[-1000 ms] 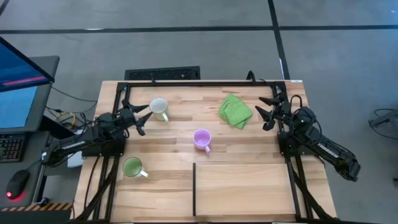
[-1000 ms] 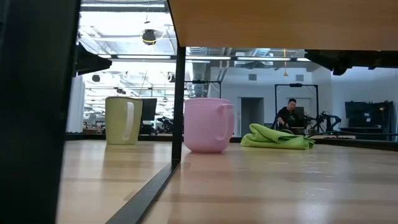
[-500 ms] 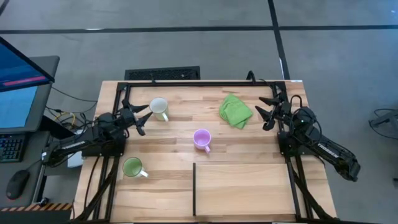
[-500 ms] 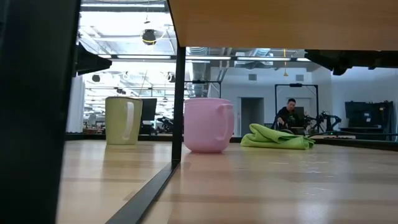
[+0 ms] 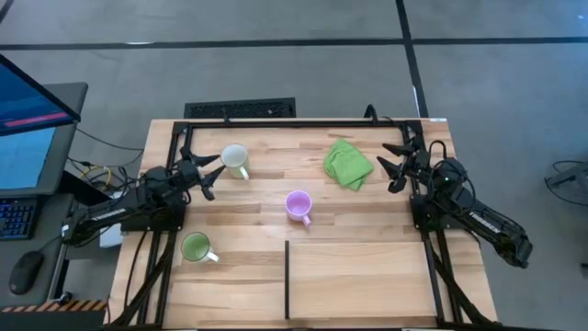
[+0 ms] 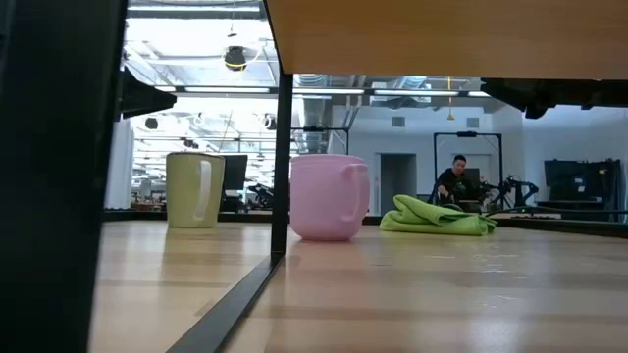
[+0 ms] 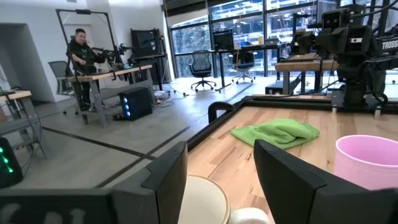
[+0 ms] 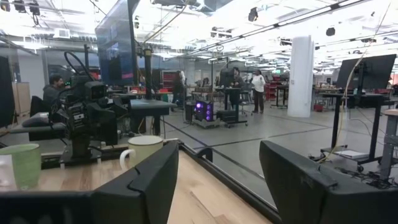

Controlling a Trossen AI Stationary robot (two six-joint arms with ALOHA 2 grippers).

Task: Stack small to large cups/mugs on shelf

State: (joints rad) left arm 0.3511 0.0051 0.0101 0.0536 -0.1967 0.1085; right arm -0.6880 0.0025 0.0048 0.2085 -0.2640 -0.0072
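Three mugs stand upright on their bases on the wood table: a white mug [image 5: 235,158] at the far left, a light purple mug [image 5: 298,205] in the middle, a green mug [image 5: 196,246] at the near left. The shelf [image 5: 358,280] is the near right section, set off by a thin black strip [image 5: 287,279]. My left gripper [image 5: 210,173] is open, level, just left of the white mug [image 7: 202,199]. My right gripper [image 5: 393,164] is open at the far right, beside a green cloth. The right wrist view shows the white mug [image 8: 144,149] and green mug [image 8: 20,164] farther off.
A crumpled green cloth [image 5: 347,163] lies at the far right, between the purple mug and my right gripper. A black frame [image 5: 303,122] runs along the table's far edge and sides. A monitor and keyboard [image 5: 23,138] stand beyond the table's left edge. People stand in the room behind.
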